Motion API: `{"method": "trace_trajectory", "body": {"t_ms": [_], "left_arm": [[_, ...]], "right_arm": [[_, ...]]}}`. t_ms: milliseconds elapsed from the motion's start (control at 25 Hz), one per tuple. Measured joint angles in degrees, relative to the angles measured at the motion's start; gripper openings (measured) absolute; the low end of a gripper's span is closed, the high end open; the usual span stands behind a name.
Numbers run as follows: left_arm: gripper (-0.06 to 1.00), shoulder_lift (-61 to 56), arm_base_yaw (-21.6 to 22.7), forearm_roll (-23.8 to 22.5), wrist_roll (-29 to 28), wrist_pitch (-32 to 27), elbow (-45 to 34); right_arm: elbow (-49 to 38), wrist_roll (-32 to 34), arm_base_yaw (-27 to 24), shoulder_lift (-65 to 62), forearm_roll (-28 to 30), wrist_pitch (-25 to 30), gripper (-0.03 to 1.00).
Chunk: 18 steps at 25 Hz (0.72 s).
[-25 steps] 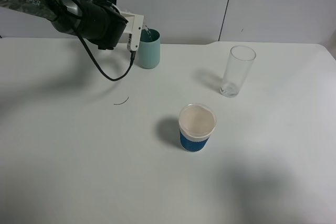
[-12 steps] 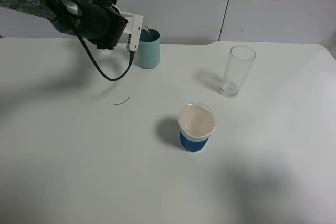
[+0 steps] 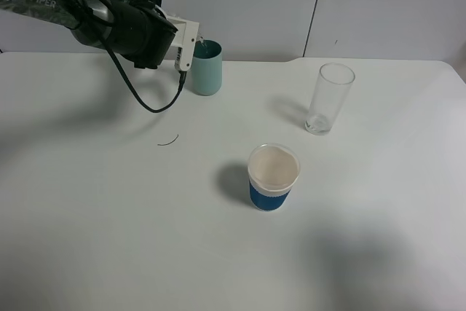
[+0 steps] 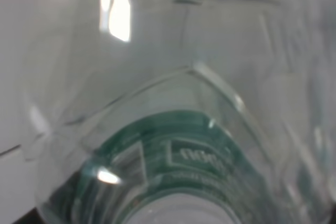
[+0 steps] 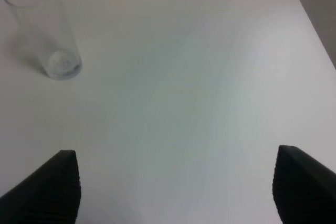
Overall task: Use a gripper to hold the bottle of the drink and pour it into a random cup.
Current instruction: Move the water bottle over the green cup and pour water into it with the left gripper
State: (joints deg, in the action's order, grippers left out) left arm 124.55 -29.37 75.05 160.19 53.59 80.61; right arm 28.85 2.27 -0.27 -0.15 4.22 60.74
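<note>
Cup [image 3: 206, 71] at back left, glass [image 3: 329, 98] right (well apart), paper cup [image 3: 273, 178] before them

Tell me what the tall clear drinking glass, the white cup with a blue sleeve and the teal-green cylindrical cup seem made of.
Tall clear drinking glass: probably glass, glossy; see-through, thick base, though clear plastic is possible.
White cup with a blue sleeve: likely paper, matt, rolled rim.
Teal-green cylindrical cup: opaque, smooth, faint sheen; plastic or ceramic, cannot tell.
</note>
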Motion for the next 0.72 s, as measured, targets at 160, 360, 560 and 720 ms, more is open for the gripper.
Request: {"method": "trace_trajectory", "body": {"t_ms": [160,360,560,720], "left_arm": [[0.55,0.00,0.00,-0.55,0.21,0.01,0.00],[0.55,0.00,0.00,-1.07,0.41,0.43,0.00],[0.55,0.00,0.00,-1.33,0.76,0.48,0.00],[0.55,0.00,0.00,-1.80,1.53,0.48,0.00]], "right_arm": [[0.00,0.00,0.00,0.00,0.00,0.00,0.75],[0.00,0.00,0.00,0.00,0.00,0.00,0.75],[0.00,0.00,0.00,0.00,0.00,0.00,0.75],[0.00,0.00,0.00,0.00,0.00,0.00,0.75]]}}
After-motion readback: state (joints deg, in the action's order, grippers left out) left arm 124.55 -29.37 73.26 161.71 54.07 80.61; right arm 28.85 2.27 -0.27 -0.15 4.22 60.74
